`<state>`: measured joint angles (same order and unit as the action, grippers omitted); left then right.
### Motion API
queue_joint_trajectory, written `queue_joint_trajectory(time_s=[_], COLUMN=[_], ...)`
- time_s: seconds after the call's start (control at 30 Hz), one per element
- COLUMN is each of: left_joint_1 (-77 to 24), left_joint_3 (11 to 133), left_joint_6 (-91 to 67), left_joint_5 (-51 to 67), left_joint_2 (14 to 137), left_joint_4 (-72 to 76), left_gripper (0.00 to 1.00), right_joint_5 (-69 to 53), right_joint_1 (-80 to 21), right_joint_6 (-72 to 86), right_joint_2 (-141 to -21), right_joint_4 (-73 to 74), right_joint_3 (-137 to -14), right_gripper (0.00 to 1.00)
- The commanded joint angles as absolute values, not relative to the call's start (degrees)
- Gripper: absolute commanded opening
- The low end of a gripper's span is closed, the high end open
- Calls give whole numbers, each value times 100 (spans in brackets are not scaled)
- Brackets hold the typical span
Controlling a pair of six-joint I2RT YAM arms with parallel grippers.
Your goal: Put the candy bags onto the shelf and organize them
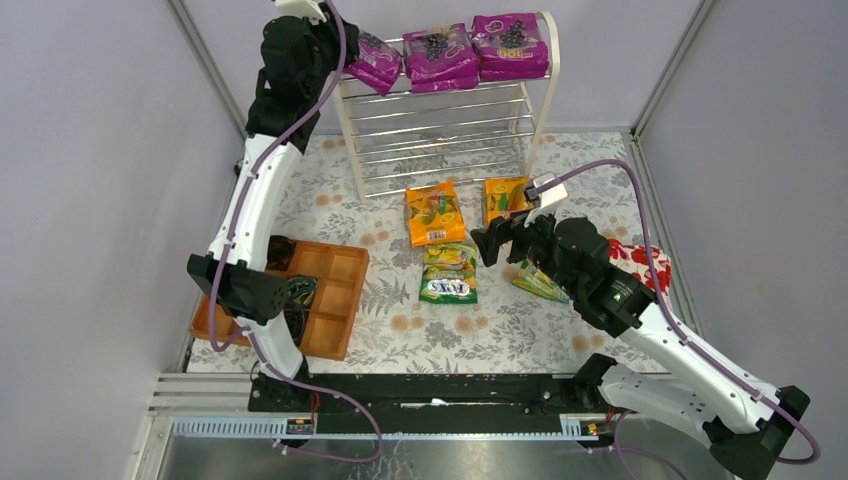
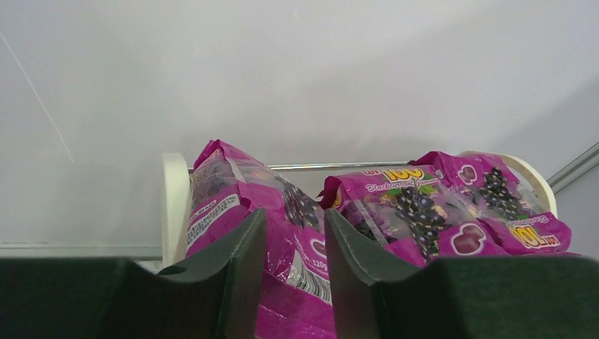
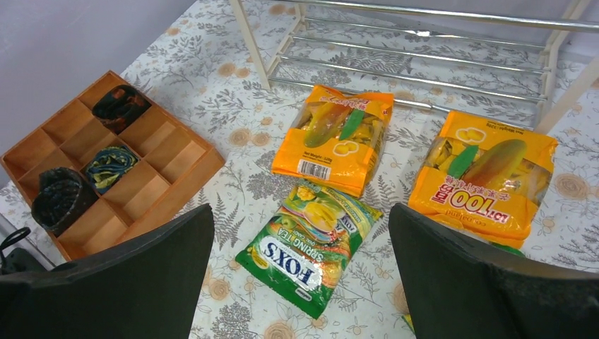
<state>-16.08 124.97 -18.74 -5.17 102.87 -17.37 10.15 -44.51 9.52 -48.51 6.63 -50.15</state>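
Up on the top tier of the shelf (image 1: 541, 100), three purple bags (image 1: 440, 55) lie side by side and fill it from one side panel to the other. The leftmost bag (image 2: 233, 205) is tipped up against the left panel, its long axis sloping upward. The left gripper (image 2: 294, 215) sits at that bag's near edge. Its fingers are drawn close with glossy plastic between them, but I cannot tell whether they pinch it.

The right gripper (image 3: 300, 212) hangs over the table (image 1: 400, 330) with its jaws spread wide and holds nothing. Below it a green bag (image 3: 311, 247) lies flat, long axis running near to far, lettered end nearest the arms. Two orange bags (image 3: 335, 138) (image 3: 484, 173) lie beyond it, just short of the shelf's bottom rods, with a strip of cloth between them. A second green bag (image 1: 538, 280) is partly hidden under the right arm. A wooden tray (image 1: 340, 300) sits well to the left, and a red bag (image 1: 650, 262) lies by the right edge.
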Motion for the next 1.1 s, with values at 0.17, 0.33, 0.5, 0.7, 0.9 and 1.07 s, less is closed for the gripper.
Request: queue_joint_trajectory(time_s=[0.17,0.33,0.5,0.7,0.9,1.07], left_joint_1=[-1599,-1594,-1597,-1616,-1842,-1880], left_joint_3=[10986,10547,10197,9453,9080,9162], left_joint_6=[-2173,-2306,-2932,-3977,-4215,-3637], left_joint_5=[-434,-356,-187,121,318,469], left_joint_2=[9337,9177,9097,8818,8571,8338], left_joint_4=[-856,-923,-729,-75,143,22], left_gripper=[24,16,5,0,0,17], right_joint_5=[1158,1100,1049,1020,636,873], right_joint_1=[-4465,-4465,-4470,-4465,-4465,-4465], right_joint_6=[834,865,913,1007,1336,2111], right_joint_2=[-4805,-4866,-4944,-5049,-5437,-6120], right_joint_4=[626,599,531,385,-55,-589], right_joint_3=[-4975,-4983,-4975,-4963,-5174,-5714], right_gripper=[100,100,100,100,100,100])
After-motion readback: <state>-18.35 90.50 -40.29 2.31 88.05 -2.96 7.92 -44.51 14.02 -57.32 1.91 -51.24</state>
